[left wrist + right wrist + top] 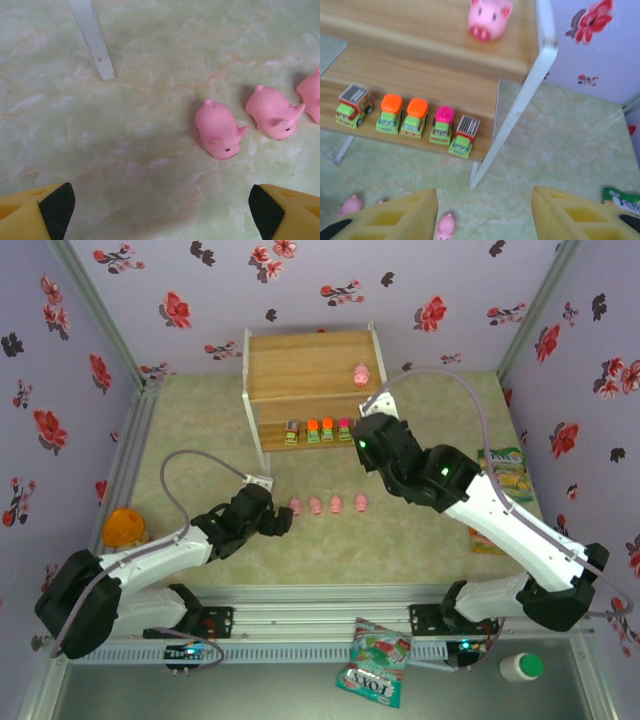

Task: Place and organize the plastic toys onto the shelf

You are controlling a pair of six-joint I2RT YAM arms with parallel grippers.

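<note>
The shelf (310,365) stands in the upper middle of the top view. On its upper board, near the right end, sits one pink pig (361,374). On the lower board five small green trucks (415,117) stand side by side in a row: two have orange tops, one pink and two grey. Four more pigs (315,505) lie in a row on the table (420,550), in the centre of the frame below the shelf. The left gripper (161,207) is open, its fingers wide apart, low over the table just left of this row. The right gripper (485,210) is open too and holds nothing. It hangs before the right end of the shelf, near the trucks.
</note>
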